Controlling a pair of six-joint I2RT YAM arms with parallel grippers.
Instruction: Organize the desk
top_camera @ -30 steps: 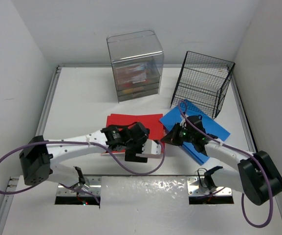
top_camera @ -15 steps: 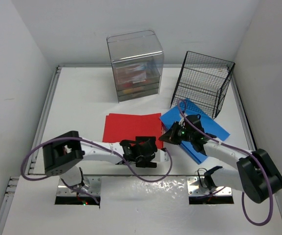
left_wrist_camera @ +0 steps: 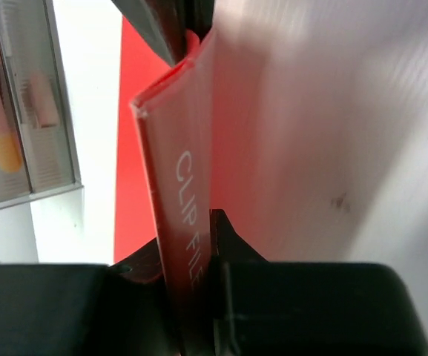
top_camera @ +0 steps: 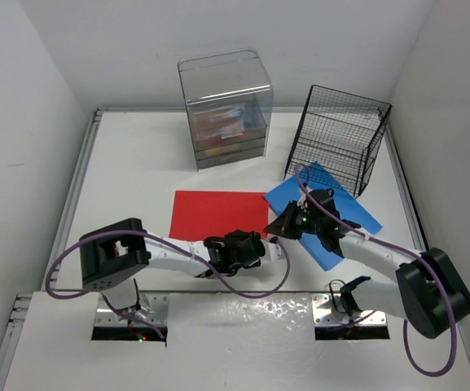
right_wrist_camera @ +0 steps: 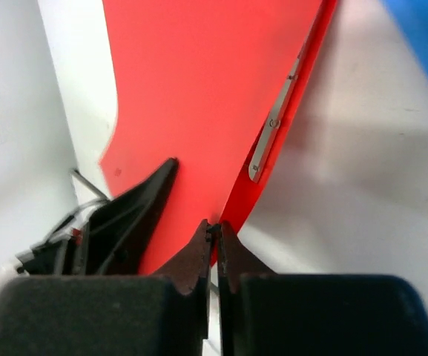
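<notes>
The desk [top_camera: 137,171] bears a red clip file [top_camera: 218,213], its near right corner pinched by the left gripper [top_camera: 255,247] and, apparently, the right gripper [top_camera: 277,228].

drawer contents [top_camera: 221,130] blurred, red folder [top_camera: 218,213] corner hidden

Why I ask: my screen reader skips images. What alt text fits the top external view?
Two robot arms meet at the near right corner of a red clip file lying on a white desk, the left gripper and right gripper both pinching its edge. A blue folder lies to its right; a clear drawer box and black wire basket stand behind.
</notes>
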